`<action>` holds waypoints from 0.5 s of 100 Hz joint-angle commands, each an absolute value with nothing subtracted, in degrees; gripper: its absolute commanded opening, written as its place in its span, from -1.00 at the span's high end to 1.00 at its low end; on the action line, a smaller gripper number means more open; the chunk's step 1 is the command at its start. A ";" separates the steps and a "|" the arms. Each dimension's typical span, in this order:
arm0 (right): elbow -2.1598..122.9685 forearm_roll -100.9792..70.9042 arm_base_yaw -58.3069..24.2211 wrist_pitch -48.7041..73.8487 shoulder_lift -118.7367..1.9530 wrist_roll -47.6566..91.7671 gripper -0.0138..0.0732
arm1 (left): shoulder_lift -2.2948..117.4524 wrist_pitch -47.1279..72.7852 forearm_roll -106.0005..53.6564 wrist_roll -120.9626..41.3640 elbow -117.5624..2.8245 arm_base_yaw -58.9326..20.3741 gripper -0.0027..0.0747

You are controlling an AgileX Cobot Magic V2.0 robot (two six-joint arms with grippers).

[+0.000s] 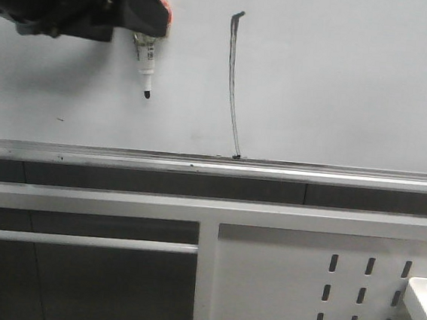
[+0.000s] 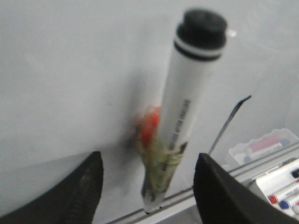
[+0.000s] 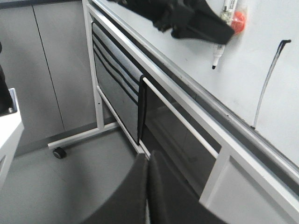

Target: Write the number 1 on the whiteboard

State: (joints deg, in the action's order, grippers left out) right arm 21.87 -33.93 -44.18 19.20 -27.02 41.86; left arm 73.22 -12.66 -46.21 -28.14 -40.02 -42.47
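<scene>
The whiteboard [image 1: 342, 82] fills the upper half of the front view, with a silver rail [image 1: 273, 169] along its lower edge. The number 1 [image 1: 233, 79] is a thin black stroke with a small flag at its top, also seen in the left wrist view [image 2: 229, 123] and the right wrist view [image 3: 266, 84]. My left gripper [image 1: 141, 9] is at the board's upper left, open. A white marker [image 2: 180, 121] with an orange patch sits between its spread fingers [image 2: 79, 191], touching neither, tip down [image 1: 146, 93]. My right gripper [image 3: 148, 156] is shut and empty, away from the board.
Below the rail is a white frame with a perforated metal panel [image 1: 322, 291]. A white tray [image 1: 423, 301] sits at the lower right. Boxes of spare markers [image 2: 264, 147] lie beyond the rail. The stand has a caster [image 3: 58, 152] on a grey floor.
</scene>
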 commanded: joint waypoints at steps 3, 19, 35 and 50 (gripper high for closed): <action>23.46 -32.57 -43.75 15.34 -26.80 41.87 0.81 | 66.61 -18.60 -46.05 -28.02 -38.17 -41.85 -0.13; 23.46 -29.72 -43.75 15.34 -26.80 41.87 0.81 | 56.41 -17.95 -46.05 -28.02 -31.12 -41.85 -0.12; 23.46 -22.80 -43.75 13.90 -24.93 41.87 0.81 | 42.11 -10.99 -41.70 -28.40 -25.20 -41.85 0.28; 23.46 -19.32 -43.75 8.24 -20.73 41.87 0.81 | 30.00 -5.35 -37.35 -28.50 -21.50 -41.85 0.97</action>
State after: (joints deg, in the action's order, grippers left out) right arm 21.87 -21.26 -44.18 16.10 -22.70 41.86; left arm 36.15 -5.81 -40.45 -28.35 -21.75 -41.84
